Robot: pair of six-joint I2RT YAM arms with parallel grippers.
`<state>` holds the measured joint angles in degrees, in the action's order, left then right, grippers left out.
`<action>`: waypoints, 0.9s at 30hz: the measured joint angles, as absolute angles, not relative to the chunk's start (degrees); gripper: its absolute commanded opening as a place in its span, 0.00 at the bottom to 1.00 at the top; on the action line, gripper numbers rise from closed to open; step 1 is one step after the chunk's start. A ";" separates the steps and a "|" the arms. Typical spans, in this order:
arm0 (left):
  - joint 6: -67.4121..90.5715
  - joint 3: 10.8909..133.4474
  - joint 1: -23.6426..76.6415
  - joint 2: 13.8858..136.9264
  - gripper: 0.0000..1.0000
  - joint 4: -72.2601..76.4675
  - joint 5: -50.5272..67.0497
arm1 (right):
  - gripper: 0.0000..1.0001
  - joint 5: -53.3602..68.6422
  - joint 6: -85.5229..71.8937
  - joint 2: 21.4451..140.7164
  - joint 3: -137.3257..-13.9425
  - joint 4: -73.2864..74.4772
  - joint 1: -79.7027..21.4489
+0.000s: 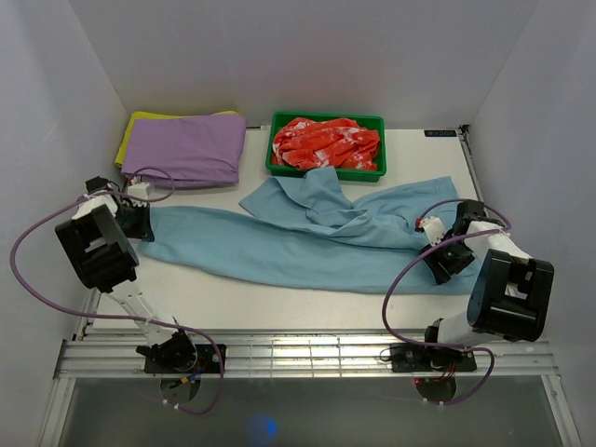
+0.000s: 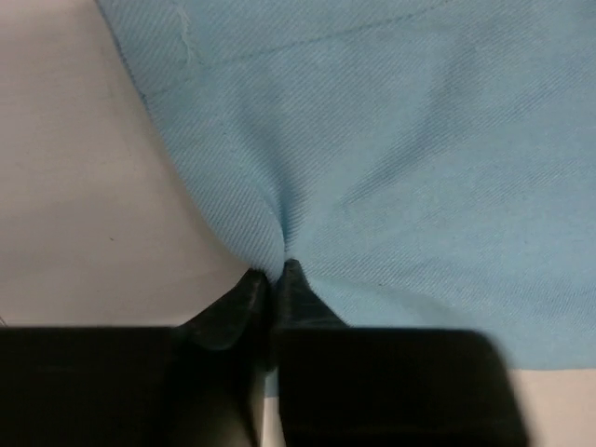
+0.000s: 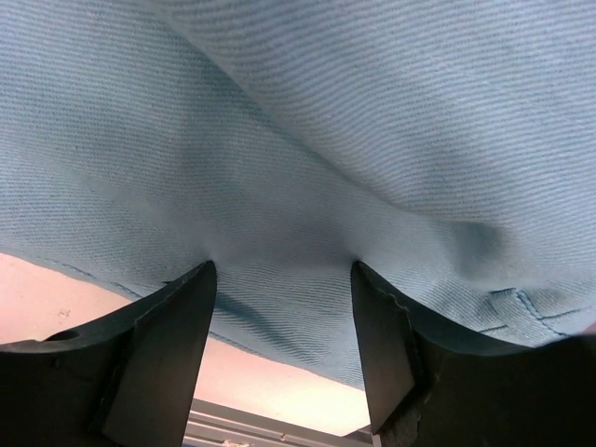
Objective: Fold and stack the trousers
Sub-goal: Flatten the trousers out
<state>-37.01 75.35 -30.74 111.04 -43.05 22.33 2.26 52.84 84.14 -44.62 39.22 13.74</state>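
Took the green tray [image 1: 276, 149] at the far edge of the table [image 1: 279, 303] as the marker for everything else.

Found the trousers [image 1: 307, 244] spread flat in front of that tray, on the side nearer the arm bases. Traced their long axis from well left of the tray to well right of it. Saw one leg doubled back and pointing up to the tray's front wall.

Noted a folded purple garment [image 1: 186, 147] just left of the tray and a red-and-white cloth [image 1: 326, 142] inside it, both apart from the work.

Placed the left gripper [image 1: 142, 223] at the cloth's end left of the tray. Saw its fingers [image 2: 247, 298] pressed together in the wrist view, pinching a small ridge of blue fabric beside a stitched seam.

Placed the right gripper [image 1: 426, 244] at the opposite end, right of the tray and nearer than it. Saw its fingers [image 3: 177, 317] standing apart, tips pushed into the cloth with a bulge of fabric between them, nothing yet clamped.

Judged each arm nearest its own end of the long axis, so neither needed to cross. Judged the coming move to turn on the right side taking hold too. Expected the fold then to carry one end along that axis onto the other.
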 measured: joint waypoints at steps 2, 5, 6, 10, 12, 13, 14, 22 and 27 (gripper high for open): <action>-37.45 74.54 -30.28 110.17 0.00 -43.07 20.64 | 0.63 2.11 52.82 83.85 -44.21 38.96 13.58; -38.33 74.11 -30.76 108.95 0.00 -46.15 18.63 | 0.62 2.02 52.84 82.96 -43.83 38.81 13.41; -38.52 74.61 -31.20 108.73 0.00 -48.40 18.15 | 0.62 2.00 52.86 82.67 -43.79 38.79 13.41; -38.74 79.68 -32.93 107.24 0.00 -58.87 17.78 | 0.61 1.50 53.25 81.34 -42.87 38.17 13.37; -39.00 81.87 -33.26 105.14 0.00 -63.16 17.47 | 0.61 0.99 54.06 79.77 -41.65 37.21 13.30; -39.16 82.39 -33.28 104.01 0.00 -64.51 17.30 | 0.61 0.56 54.65 78.98 -41.06 36.84 13.26; -39.42 82.98 -33.21 102.52 0.00 -66.28 17.02 | 0.61 -0.34 55.48 78.17 -40.32 36.40 13.23; -41.34 78.67 -34.68 101.27 0.00 -69.01 13.41 | 0.55 -6.09 60.42 76.29 -37.67 34.63 13.37; -44.80 65.76 -37.95 102.32 0.00 -65.30 8.43 | 0.48 -10.11 65.08 73.38 -34.44 33.34 13.37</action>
<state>-44.80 65.76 -37.95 102.32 -65.30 8.43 -10.11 65.08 73.38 -34.44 33.34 13.37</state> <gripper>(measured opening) 0.033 0.490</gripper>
